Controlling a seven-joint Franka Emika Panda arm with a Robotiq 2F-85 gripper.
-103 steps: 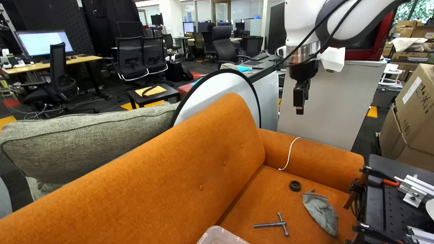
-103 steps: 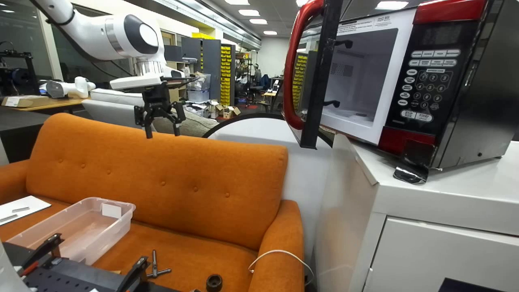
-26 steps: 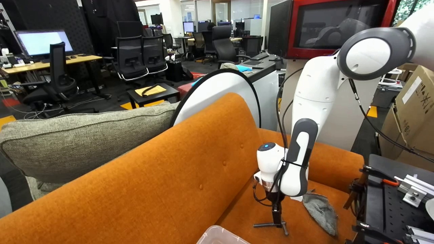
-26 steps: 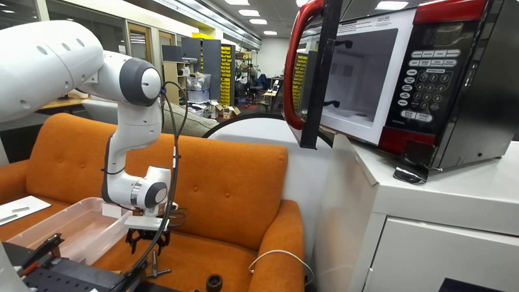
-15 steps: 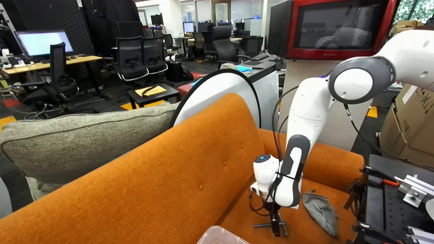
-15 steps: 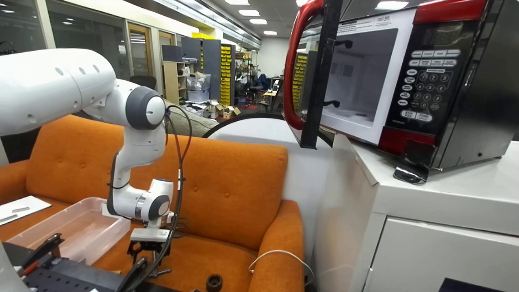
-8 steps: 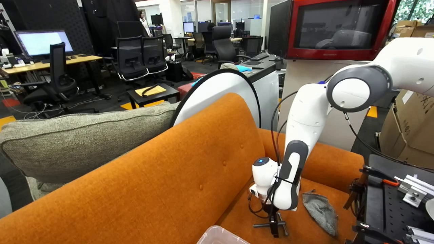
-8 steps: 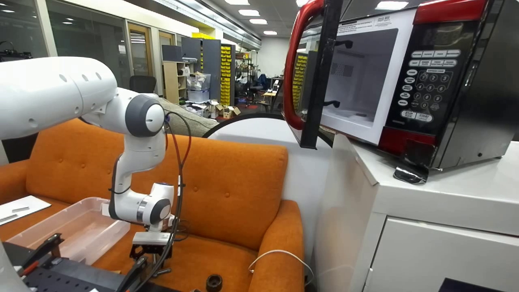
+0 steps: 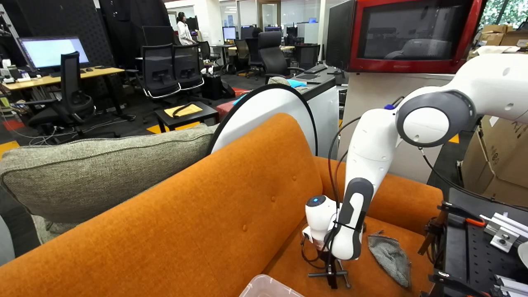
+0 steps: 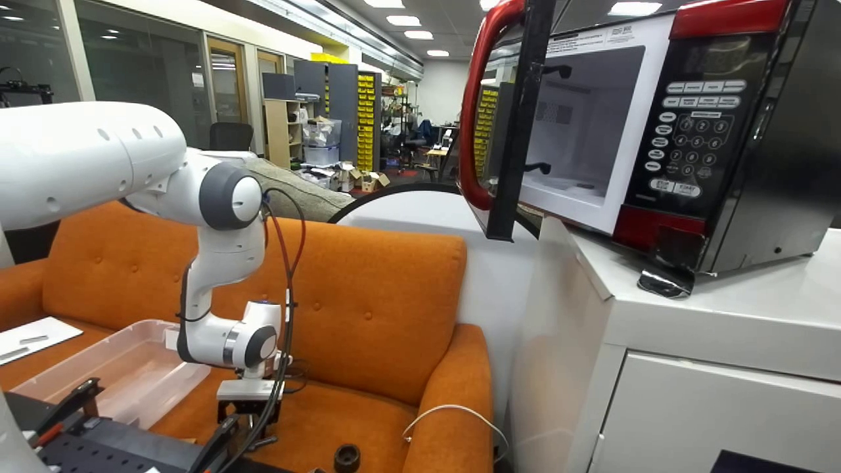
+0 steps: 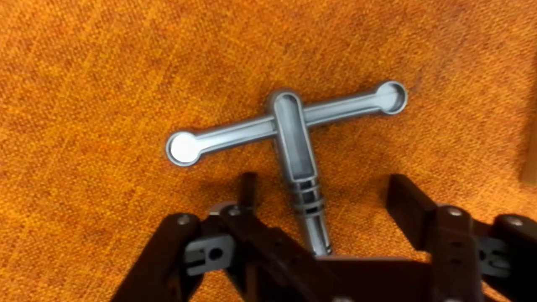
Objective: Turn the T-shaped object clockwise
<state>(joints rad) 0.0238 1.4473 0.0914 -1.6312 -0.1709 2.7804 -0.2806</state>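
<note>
The grey T-shaped object [image 11: 293, 134] lies flat on the orange sofa seat. In the wrist view its crossbar is at the top and its stem runs down toward my gripper [image 11: 322, 186]. My gripper is open, with one finger on each side of the stem below the crossbar. Orange fabric shows between the stem and both fingers, so neither touches it. The stem's far end is hidden under the gripper body. The T also shows in both exterior views [image 9: 317, 274] [image 10: 264, 442], partly hidden by the gripper [image 9: 332, 282].
A clear plastic bin [image 9: 266, 284] stands close by on the seat. A grey cloth [image 9: 390, 258] and a dark ring [image 10: 347, 458] lie on the seat. The sofa backrest [image 10: 368, 282] rises behind. A black table with clamps [image 9: 474, 247] stands at the front.
My arm has come down from high above the sofa to the T, with the gripper open. Over the last second it sinks slightly lower around the stem. The T has not visibly moved.
</note>
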